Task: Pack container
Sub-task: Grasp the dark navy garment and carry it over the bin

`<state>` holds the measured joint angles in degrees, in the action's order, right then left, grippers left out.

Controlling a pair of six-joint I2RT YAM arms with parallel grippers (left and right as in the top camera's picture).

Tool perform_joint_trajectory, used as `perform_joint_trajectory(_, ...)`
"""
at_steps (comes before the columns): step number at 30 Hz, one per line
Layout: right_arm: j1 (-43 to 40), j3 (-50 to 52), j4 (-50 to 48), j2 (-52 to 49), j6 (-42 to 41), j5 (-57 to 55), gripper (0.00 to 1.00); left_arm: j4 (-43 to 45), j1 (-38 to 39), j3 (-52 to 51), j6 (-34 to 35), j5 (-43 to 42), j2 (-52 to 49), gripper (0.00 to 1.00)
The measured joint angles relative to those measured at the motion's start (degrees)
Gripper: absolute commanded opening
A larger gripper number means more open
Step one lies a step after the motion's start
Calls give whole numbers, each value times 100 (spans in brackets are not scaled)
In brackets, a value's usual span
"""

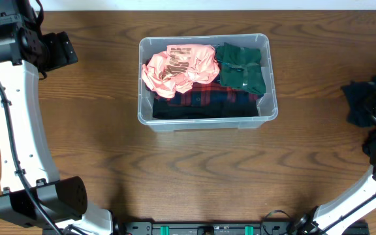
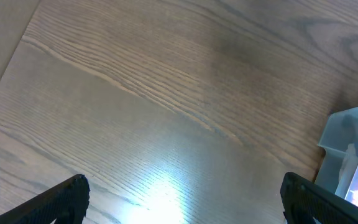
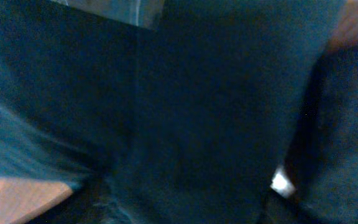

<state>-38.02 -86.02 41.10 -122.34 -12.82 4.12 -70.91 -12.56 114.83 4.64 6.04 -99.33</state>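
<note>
We see the container (image 1: 146,112) in the middle of the wooden counter (image 1: 77,130), its long side running left to right. It is a clear bin with rounded corners and it already holds clothes. A pink garment (image 1: 178,68) with dark print is bunched in its rear left part. A dark green garment (image 1: 241,66) lies in the rear right part, just beside the pink one. A red and dark plaid piece (image 1: 204,96) shows under both, and darker cloth fills the front strip of the bin.

The left arm (image 1: 12,130) reaches up the left side of the counter, its head well to the left of the container. In the left wrist view the left fingers (image 2: 64,200) stand wide apart with nothing between them. They hang above bare wood, and one corner of the container shows at the right edge.

The right arm (image 1: 354,196) comes in at the far right. A heap of dark teal and black cloth (image 1: 364,101) lies there on the counter, well apart from the container. The right wrist view is filled with that blurred dark cloth, with slivers of wood at two corners. The right fingers are hidden in it, so we cannot tell whether they are spread or closed on the cloth.
</note>
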Motion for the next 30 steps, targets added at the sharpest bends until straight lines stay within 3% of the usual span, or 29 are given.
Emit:
perform_joint_trajectory(4,0,28,-92,0,-13,173,1,0,0,0,0,0,0,98)
perform_joint_trajectory(16,466,-258,570,190,-4,367,1,0,0,0,0,0,0,98)
perform_joint_trajectory(30,2706,-1084,1360,2806,236,577,1,0,0,0,0,2,0,98)
